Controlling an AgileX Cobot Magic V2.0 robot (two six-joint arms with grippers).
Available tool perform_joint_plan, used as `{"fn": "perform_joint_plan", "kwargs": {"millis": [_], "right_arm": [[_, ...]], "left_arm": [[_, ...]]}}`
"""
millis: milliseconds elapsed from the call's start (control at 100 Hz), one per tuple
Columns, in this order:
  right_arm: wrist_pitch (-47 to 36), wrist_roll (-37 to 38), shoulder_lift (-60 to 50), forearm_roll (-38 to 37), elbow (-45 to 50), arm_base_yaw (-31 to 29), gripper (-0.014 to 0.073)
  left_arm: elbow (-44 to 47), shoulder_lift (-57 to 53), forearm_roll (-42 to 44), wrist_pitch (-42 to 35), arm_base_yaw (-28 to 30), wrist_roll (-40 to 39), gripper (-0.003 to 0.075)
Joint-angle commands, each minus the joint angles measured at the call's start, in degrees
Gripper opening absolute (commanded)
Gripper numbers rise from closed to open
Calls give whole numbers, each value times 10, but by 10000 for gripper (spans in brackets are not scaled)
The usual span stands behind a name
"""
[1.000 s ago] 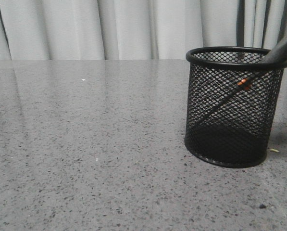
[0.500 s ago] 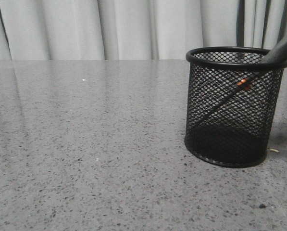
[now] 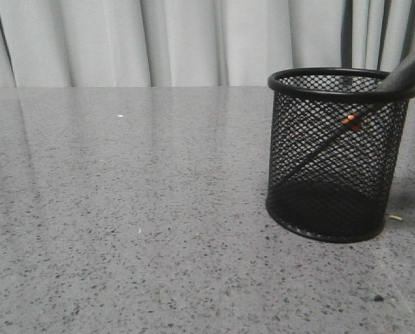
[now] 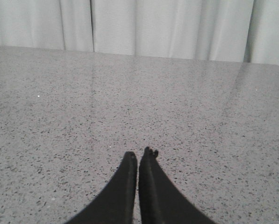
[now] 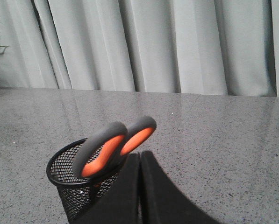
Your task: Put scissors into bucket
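**Scissors resting in the mesh cup**

The black wire-mesh cylindrical bucket (image 3: 338, 154) with its thick smooth rim stands upright near the right edge of the grey speckled stone tabletop (image 3: 137, 209); the scissors (image 5: 112, 145) with dark grey handles and orange inner loops sit inside it, blades down and slanting across the cup, handles leaning on the rim and poking above it; the right gripper (image 5: 139, 158) is beside the cup with fingers pressed together, holding nothing; the left gripper (image 4: 139, 158) hovers over bare tabletop, fingers likewise closed and empty; pale curtains (image 3: 158, 42) hang behind.
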Motion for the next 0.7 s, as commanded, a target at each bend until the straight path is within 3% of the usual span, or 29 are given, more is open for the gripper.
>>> {"fn": "perform_joint_plan", "kwargs": {"millis": [0, 690], "right_arm": [[-48, -5, 7, 1, -14, -3, -63], [-48, -5, 7, 1, -14, -3, -63]], "left_arm": [[24, -16, 9, -45, 1, 6, -19], [24, -16, 15, -45, 1, 6, -19]]}}
